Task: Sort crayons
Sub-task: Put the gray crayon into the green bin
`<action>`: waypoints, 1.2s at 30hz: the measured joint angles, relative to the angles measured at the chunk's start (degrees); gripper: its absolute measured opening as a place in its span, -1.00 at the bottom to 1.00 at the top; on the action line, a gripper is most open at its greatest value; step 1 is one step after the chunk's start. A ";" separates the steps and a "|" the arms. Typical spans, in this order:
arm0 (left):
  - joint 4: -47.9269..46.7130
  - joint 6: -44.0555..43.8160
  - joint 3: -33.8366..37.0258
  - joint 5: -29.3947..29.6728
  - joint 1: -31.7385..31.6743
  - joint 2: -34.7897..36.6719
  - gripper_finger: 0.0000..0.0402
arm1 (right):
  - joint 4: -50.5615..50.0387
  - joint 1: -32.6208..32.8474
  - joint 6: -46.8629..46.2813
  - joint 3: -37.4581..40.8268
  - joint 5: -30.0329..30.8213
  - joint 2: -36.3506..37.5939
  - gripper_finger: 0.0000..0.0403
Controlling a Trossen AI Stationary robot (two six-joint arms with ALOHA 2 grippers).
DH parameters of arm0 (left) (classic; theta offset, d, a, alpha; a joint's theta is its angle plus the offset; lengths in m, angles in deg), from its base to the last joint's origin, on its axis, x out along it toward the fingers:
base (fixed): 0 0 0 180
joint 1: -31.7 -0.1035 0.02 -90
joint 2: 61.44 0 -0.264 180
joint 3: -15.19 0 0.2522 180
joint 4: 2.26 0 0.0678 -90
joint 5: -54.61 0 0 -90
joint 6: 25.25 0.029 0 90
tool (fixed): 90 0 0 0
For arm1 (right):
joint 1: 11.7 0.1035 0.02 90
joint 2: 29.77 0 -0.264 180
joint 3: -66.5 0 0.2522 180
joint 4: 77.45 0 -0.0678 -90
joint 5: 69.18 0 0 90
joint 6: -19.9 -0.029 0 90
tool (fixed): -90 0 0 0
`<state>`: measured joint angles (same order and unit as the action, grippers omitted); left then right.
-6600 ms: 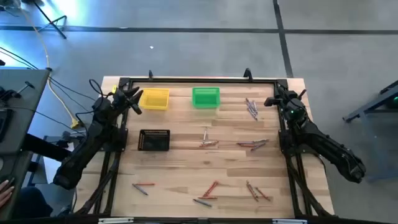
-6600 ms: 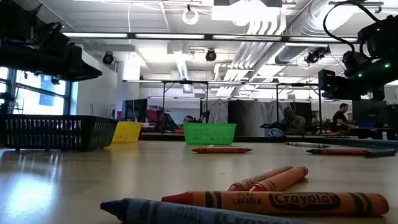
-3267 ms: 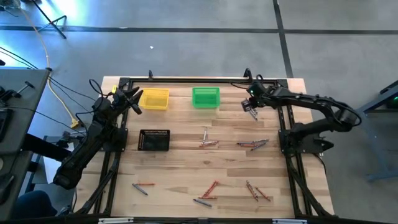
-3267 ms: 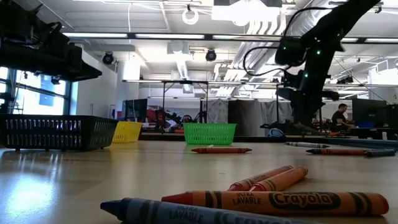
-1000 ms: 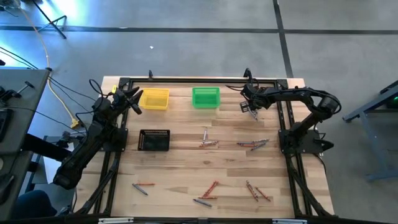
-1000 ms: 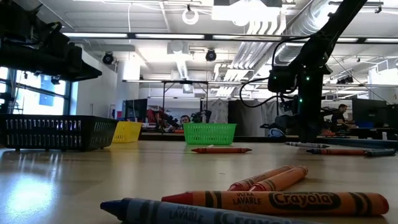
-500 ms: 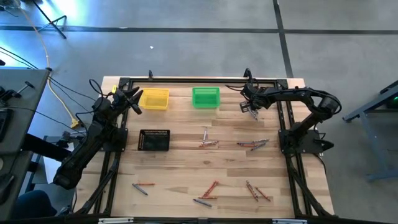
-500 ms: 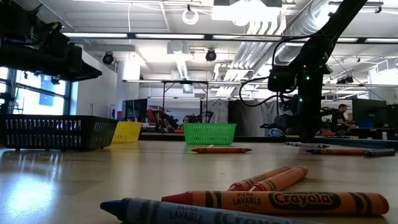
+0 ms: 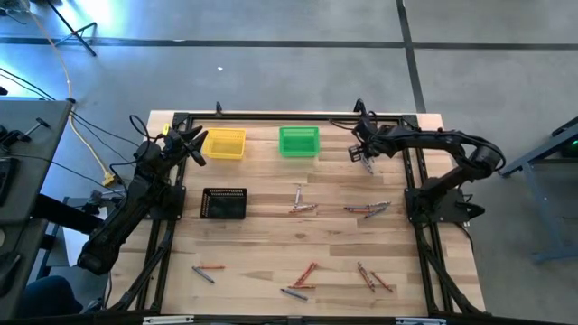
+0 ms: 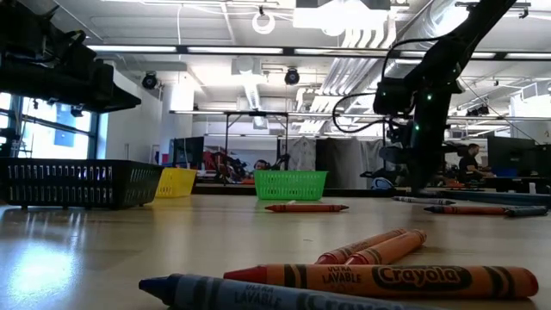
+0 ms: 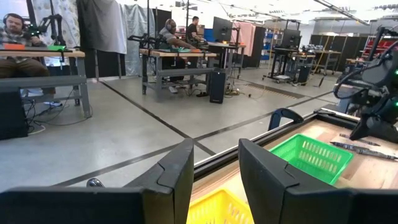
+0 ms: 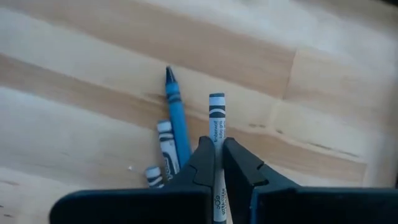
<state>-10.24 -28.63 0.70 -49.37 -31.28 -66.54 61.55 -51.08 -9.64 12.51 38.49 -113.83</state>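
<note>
**Grey crayon pinched at the table's far right corner**

Grey-white and paper-wrapped, a thin crayon [image 12: 216,134] sits clamped between the two dark fingers [image 12: 202,165] of the right gripper [image 9: 365,153], which is closed on its lower half. In the right wrist view the stick runs straight up from the fingertips over pale wooden boards. Just left of it lie a blue crayon [image 12: 176,121], slightly tilted, and two short grey-white pieces [image 12: 165,146], all close to the held one but not in the grip.

From above, this gripper is in the upper right of the frame, over a small cluster of grey crayons [image 9: 367,161] on the wooden table [image 9: 271,248], with the green mesh bin [image 9: 299,141] a little to its left. More crayons lie scattered: a pair at mid-table [image 9: 302,208], a row to the right of centre [image 9: 368,208], and orange-red and dark ones along the lower edge [image 9: 302,275].

A yellow mesh bin [image 9: 224,143] and a black mesh bin [image 9: 224,203] stand on the left. The left gripper [image 9: 190,144] waits beside the yellow bin, its fingers [image 11: 268,180] apart and holding nothing.
</note>
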 joint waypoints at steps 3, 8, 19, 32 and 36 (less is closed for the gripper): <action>0.00 0.00 0.00 0.00 0.02 0.01 -0.42 | 2.23 0.19 0.00 -0.02 0.08 1.39 -0.97; 0.00 -0.01 0.00 0.00 0.01 0.02 -0.42 | 14.80 1.97 1.50 -0.09 -5.33 2.04 -0.97; 0.00 0.00 0.00 0.00 0.00 0.01 -0.42 | 49.44 9.88 2.82 -0.20 -12.21 1.55 -0.98; -0.04 -0.02 0.00 0.00 0.02 0.01 -0.42 | 69.87 14.80 4.10 -0.22 -1.35 -10.53 -0.98; -0.04 0.00 0.00 0.00 0.02 0.00 -0.42 | 71.99 14.80 3.97 -1.58 -1.37 -15.39 -0.98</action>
<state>-10.28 -28.63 0.70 -49.37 -31.26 -66.54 133.53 -36.28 -5.68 10.93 37.12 -129.21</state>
